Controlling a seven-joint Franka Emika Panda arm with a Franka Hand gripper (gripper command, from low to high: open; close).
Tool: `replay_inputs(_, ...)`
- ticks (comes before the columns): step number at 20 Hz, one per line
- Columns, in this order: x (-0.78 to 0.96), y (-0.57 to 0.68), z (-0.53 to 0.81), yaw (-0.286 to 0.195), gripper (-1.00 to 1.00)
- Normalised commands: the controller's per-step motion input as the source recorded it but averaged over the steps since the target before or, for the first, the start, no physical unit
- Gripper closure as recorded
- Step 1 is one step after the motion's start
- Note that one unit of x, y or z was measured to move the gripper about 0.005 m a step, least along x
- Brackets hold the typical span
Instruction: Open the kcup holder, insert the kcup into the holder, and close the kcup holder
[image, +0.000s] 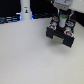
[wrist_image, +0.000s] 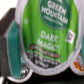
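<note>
Pale, plain tabletop (image: 30, 55) fills most of the exterior view, with a dark band of background along its far edge; a tall white bottle-like post (image: 25, 11) stands at the far side toward the exterior view's left.

Toward the exterior view's right sits the black boxy kcup holder with a slide-out tray of round pod slots (image: 61, 34); its tray appears pulled out toward the camera, so the opening step looks done, though the picture is too small and blurred to be certain. The white robot gripper (image: 63, 21) hangs directly above the holder, close over the tray.

In the wrist view, the small white pod kcup with a round green foil lid (wrist_image: 44, 37) fills nearly the whole picture; the lid reads "Green Mountain" and "Dark Magic" in white lettering, with a darker band lower down. It seems to sit in, or just over, a slot of the tray; which of the 2 cannot be told. Beside it, a pod with a dark-and-white lid (wrist_image: 11, 42) and a pod with a reddish lid (wrist_image: 79, 61) show at the edges, in neighbouring slots.

The fingers seem clamped on the kcup; one, with a teal pad, shows against its side at the wrist view's left edge.

Judging by this, insertion is under way or almost complete; releasing, withdrawing and pushing the tray closed remain.
</note>
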Motion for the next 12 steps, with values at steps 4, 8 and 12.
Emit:
replay_inputs(4,0.01,-0.05,-0.27,-0.003,1.0)
replay_inputs(8,-0.03,0.01,-0.3,0.017,1.0)
replay_inputs(12,0.01,0.04,-0.21,0.033,1.0)
